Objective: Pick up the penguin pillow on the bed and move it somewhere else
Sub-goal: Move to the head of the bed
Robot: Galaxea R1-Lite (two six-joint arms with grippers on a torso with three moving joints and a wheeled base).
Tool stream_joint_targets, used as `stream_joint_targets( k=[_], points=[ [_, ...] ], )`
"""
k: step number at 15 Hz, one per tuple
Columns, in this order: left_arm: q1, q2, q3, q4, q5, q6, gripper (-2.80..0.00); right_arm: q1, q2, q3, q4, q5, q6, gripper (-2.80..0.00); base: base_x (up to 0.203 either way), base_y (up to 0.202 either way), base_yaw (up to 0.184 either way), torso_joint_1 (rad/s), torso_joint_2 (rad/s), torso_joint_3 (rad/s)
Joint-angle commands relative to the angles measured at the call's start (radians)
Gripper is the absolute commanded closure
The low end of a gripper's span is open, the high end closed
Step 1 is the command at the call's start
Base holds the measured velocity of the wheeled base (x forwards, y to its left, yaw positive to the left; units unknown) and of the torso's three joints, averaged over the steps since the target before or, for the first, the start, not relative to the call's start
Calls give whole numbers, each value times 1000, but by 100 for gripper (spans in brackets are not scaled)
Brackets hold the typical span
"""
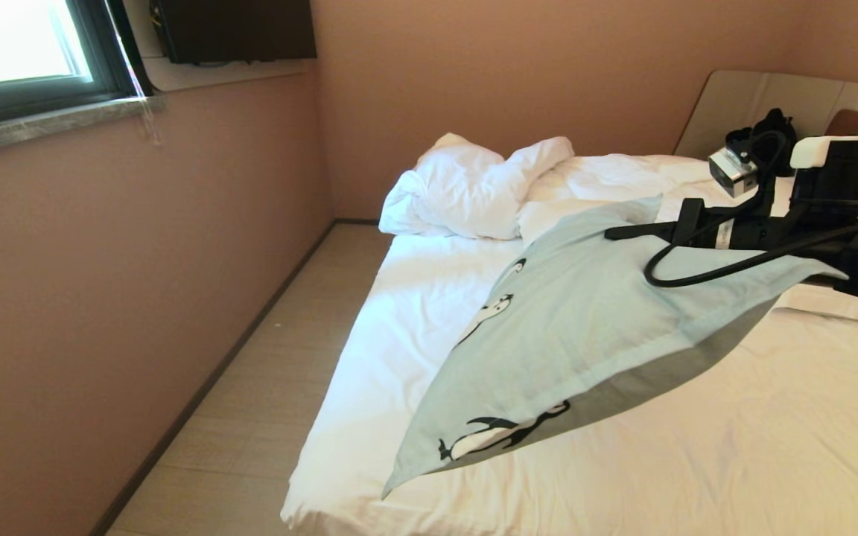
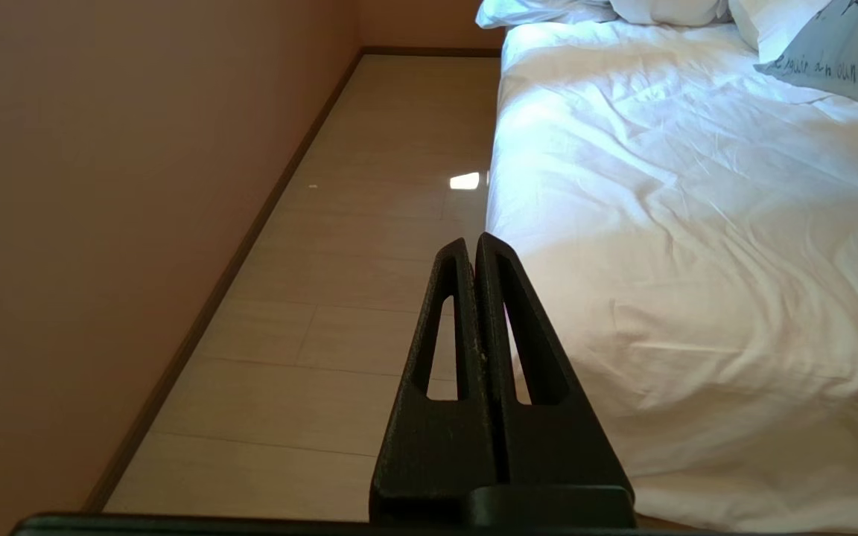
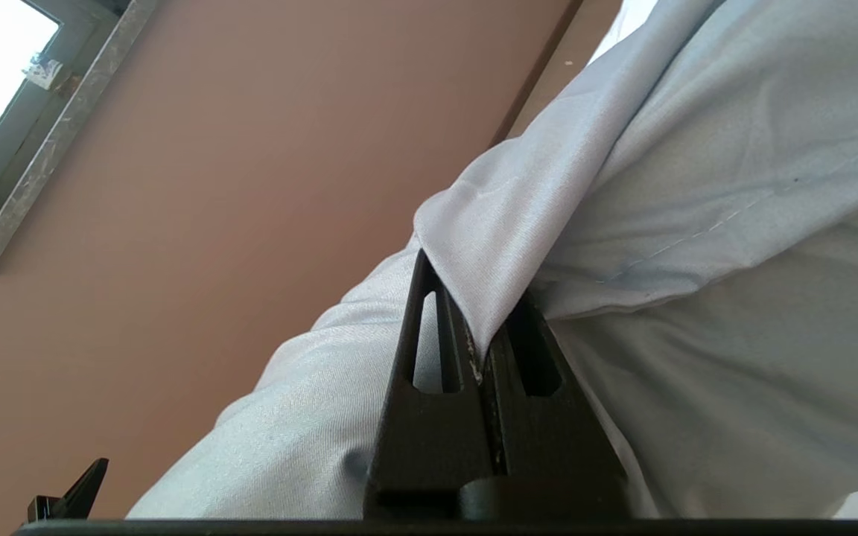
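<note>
The penguin pillow (image 1: 585, 335), light blue with black-and-white penguins, hangs tilted above the bed (image 1: 771, 447); its low corner points at the bed's near left edge. My right gripper (image 1: 611, 234) reaches in from the right and is shut on the pillow's upper edge. In the right wrist view the pale blue cloth (image 3: 697, 149) is pinched between the black fingers of this gripper (image 3: 474, 313) and drapes over one fingertip. My left gripper (image 2: 474, 240) is shut and empty, held above the bed's near left edge. A corner of the pillow (image 2: 846, 67) with dark script shows there.
A crumpled white duvet (image 1: 466, 186) lies at the bed's far end, near the pale headboard surround (image 1: 757, 104). A strip of pale floor (image 1: 265, 372) runs between the bed and the pinkish wall (image 1: 138, 260). A window (image 1: 12, 45) sits high on that wall.
</note>
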Motion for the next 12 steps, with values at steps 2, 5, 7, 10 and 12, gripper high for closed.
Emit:
stream_joint_targets(
  k=[2,5,7,10,12],
  points=[
    [0,0,2,0,1,0,0,-3,7,-3,-10,5,5,0,0,0,0,0,0,0],
    [-1,0,2,3,2,-3,0,-3,-7,3,-9,5,5,0,0,0,0,0,0,0],
    [0,0,2,3,2,-6,0,-9,-18,5,-6,4,7,0,2,-99,4,3,1,5],
    [1,0,2,4,2,-2,0,-29,-22,3,-7,5,6,0,0,-187,1,4,0,2],
    [1,0,2,4,2,0,0,-49,-25,2,-7,7,7,0,0,-201,1,4,2,-1]
  ],
)
